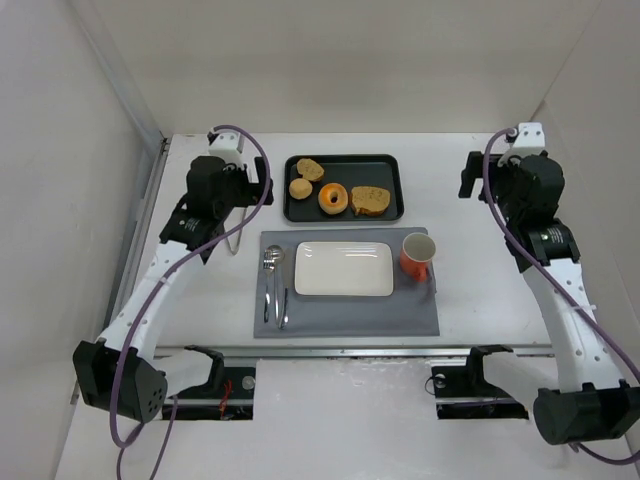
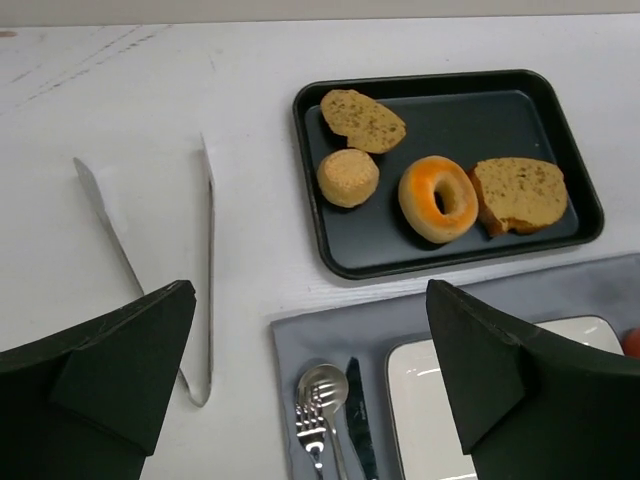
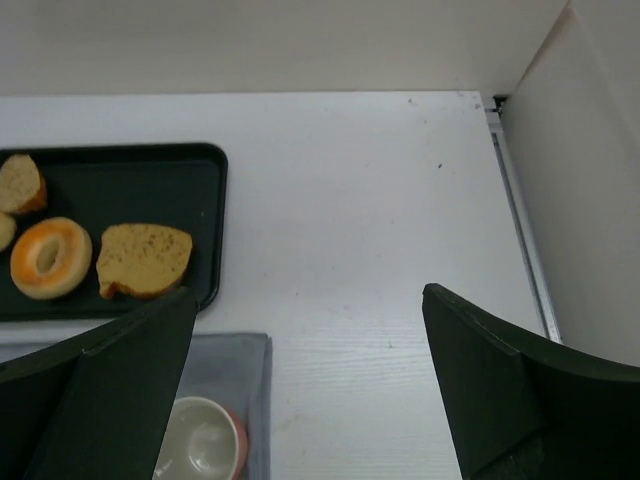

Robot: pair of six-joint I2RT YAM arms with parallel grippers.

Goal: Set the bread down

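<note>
The bread (image 1: 310, 169) is a small oval golden-brown slice lying at the back left of the black tray (image 1: 343, 214). In the left wrist view the bread (image 2: 362, 120) lies flat and untouched. My left gripper (image 1: 258, 190) hovers left of the tray, open and empty (image 2: 310, 290), above the table and the corner of the grey mat. My right gripper (image 1: 470, 182) hangs to the right of the tray, also open and empty (image 3: 307, 292). The bread (image 3: 20, 183) shows at the left edge of the right wrist view.
On the tray lie a round bun (image 2: 348, 177), a glazed doughnut (image 2: 438, 198) and a toast slice (image 2: 518, 194). Metal tongs (image 2: 208, 250) lie on the table left of the tray. The grey mat (image 1: 345, 315) holds a white plate (image 1: 343, 268), cutlery (image 1: 274, 285) and an orange cup (image 1: 418, 256).
</note>
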